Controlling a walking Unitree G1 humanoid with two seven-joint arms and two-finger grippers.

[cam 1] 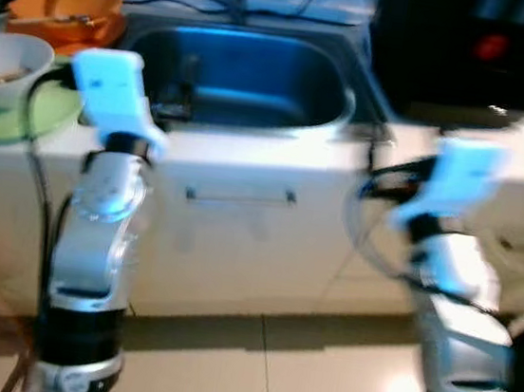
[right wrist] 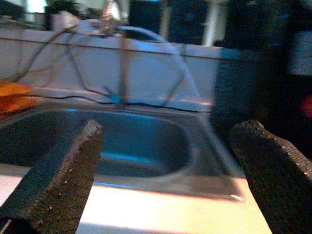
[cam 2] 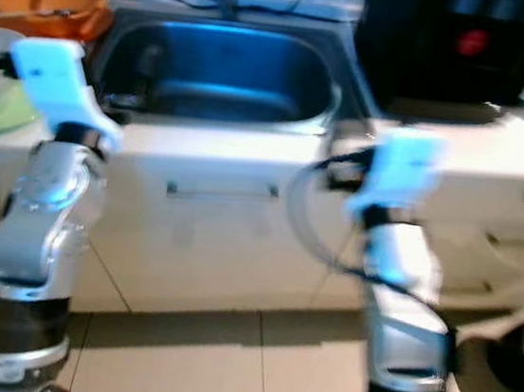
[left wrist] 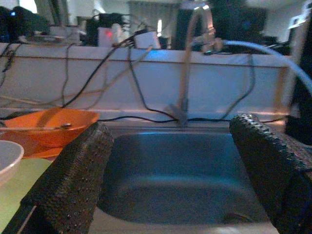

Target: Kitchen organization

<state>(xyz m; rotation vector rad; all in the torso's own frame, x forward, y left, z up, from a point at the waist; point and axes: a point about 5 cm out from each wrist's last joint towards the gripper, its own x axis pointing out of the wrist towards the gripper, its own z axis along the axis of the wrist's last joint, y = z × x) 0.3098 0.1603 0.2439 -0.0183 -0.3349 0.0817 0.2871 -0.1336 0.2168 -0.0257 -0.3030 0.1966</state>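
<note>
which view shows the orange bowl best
The left eye view: the orange bowl sits whole, left of the sink, though blurred. The right eye view crops it slightly; the left wrist view shows part; the right wrist view just an orange edge.

A white counter (cam 1: 277,150) runs across the room with a steel sink (cam 1: 248,75) set into it, above pale cabinet fronts carrying a slim bar handle (cam 1: 240,194). Glossy beige floor tiles (cam 1: 316,375) catch a bright reflection. Black cables (left wrist: 131,83) trail over the light back wall (left wrist: 146,83) beyond the fingers.
</note>
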